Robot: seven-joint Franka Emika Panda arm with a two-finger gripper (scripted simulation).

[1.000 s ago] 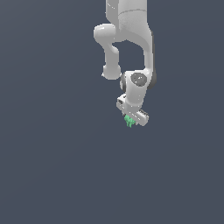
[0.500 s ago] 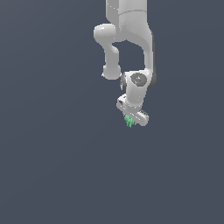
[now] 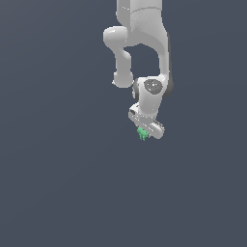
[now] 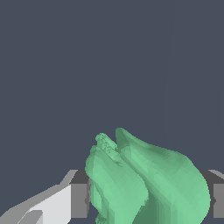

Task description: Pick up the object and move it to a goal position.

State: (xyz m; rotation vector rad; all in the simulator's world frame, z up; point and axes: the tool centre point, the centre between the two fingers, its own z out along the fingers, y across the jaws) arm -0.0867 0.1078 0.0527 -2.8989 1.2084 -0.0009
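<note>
No brand, label or writing is legible in either view.

Exterior view: the white arm [image 3: 142, 43] enters from the upper edge and descends to the wrist. A dark round disc is set in the wrist housing. The gripper [image 3: 144, 131] hangs at the arm's lower end and points down. The object [image 3: 142, 133] is a small bright green lump with short prongs. It sits directly under the gripper body, in contact with it, and protrudes below on the exterior view's left of the gripper. It is much smaller than the gripper. The background around the arm is a uniform dark grey-blue; whether this is a floor or a table cannot be told, and no shadow shows how far the object is above any surface.

Wrist view: the object [image 4: 144, 179] fills the lower middle of the picture between the two fingers. One finger [image 4: 78, 199] shows a dark grey pad with a white link beside it. The other finger [image 4: 218, 197] is at the opposite side of the object, cut by the picture edge. Both pads meet the object's sides: the gripper is pinching the object. The object's surface shows two large rounded lobes and a small rough tip between them.

The finger contact appears only in the wrist view. The arm's posture appears only in the exterior view.
</note>
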